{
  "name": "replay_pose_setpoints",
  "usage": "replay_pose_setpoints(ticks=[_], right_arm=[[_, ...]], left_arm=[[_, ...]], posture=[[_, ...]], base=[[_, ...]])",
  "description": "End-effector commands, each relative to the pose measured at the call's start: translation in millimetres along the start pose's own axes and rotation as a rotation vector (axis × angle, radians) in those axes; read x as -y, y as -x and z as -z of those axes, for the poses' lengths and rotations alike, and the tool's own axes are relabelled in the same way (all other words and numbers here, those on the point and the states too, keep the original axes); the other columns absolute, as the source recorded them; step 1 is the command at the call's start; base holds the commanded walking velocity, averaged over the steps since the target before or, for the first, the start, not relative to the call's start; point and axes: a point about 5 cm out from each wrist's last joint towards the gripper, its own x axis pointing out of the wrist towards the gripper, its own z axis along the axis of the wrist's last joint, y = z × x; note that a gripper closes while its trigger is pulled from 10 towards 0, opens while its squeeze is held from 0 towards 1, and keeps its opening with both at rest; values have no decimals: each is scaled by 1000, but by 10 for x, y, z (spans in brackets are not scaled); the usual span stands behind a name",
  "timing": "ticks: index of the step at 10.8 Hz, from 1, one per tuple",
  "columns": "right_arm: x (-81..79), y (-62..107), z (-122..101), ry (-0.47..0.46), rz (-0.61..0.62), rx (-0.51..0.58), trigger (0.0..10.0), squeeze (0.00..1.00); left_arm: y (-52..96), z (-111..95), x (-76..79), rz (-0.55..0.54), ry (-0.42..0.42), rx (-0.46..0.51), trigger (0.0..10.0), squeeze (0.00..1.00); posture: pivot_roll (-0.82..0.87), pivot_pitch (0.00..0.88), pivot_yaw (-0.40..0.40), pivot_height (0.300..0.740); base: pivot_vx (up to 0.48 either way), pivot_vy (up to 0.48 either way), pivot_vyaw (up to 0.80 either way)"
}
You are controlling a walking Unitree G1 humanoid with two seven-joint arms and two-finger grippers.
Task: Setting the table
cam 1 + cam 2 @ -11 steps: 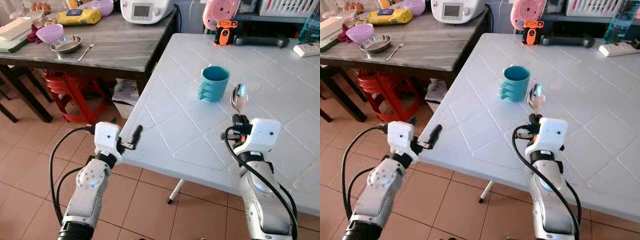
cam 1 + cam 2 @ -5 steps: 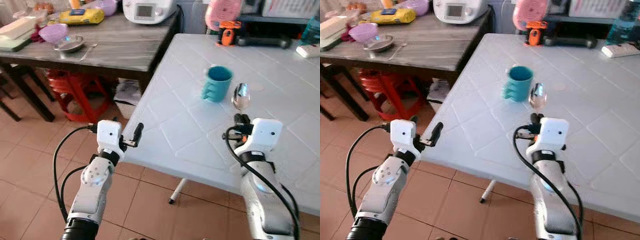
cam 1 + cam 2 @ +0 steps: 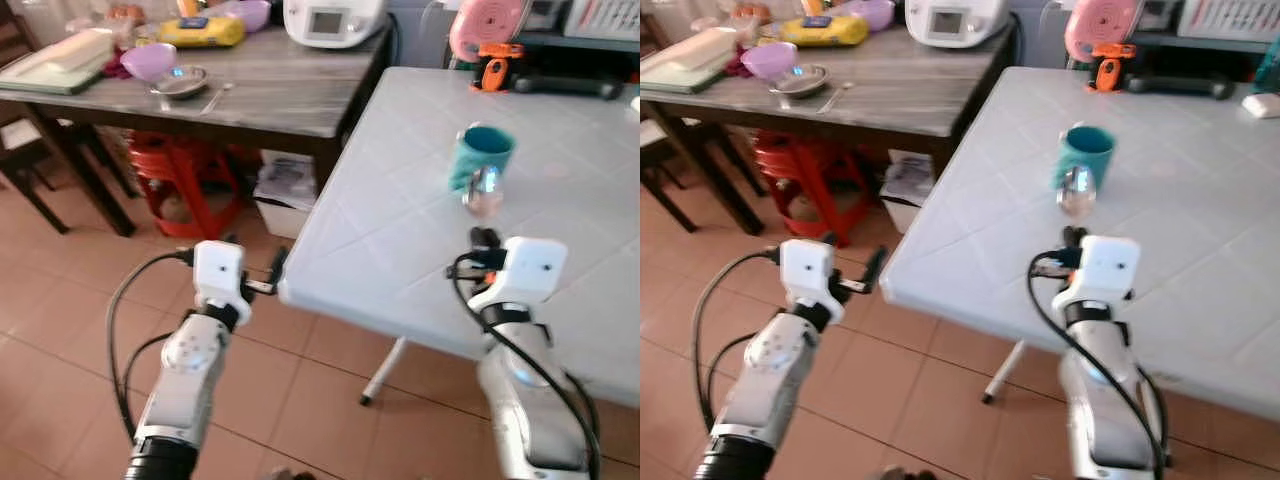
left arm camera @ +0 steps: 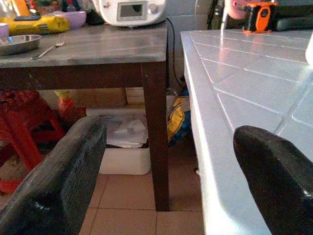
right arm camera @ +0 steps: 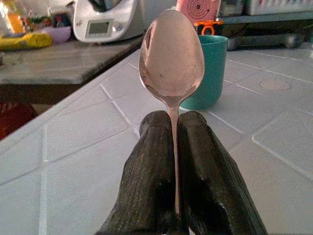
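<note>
Risk: the spoon (image 5: pixel 171 54) was pinched only by its thin handle, bowl upward, so it could twist or slip when lowered near the cup (image 3: pixel 481 156).
Right gripper (image 5: pixel 174 128): fingers clenched on the spoon handle, above the white table (image 3: pixel 400 230).
Left gripper (image 4: pixel 166 161): fingers spread wide, empty, at the table's edge.

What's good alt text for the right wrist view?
The right gripper holds a metal spoon upright by its handle, its two black fingers shut on it, bowl up. Behind the spoon a teal cup stands on the white tiled table; beyond are a dark wooden table and a white appliance.
</note>
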Motion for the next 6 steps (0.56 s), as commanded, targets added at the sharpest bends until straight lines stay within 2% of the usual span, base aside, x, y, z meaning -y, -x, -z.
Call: replay_pose_setpoints(ticks=[1, 6], right_arm=[[-60, -4, -29, -17, -12, 15, 10000, 0], [-68, -6, -25, -24, -8, 17, 10000, 0]], left_arm=[[13, -7, -45, -4, -20, 0, 10000, 0], [24, -1, -7, 12, -24, 2, 10000, 0]], posture=[[-100, 103, 127, 740], [-97, 104, 132, 740]], base=[[0, 480, -563], [0, 480, -688]])
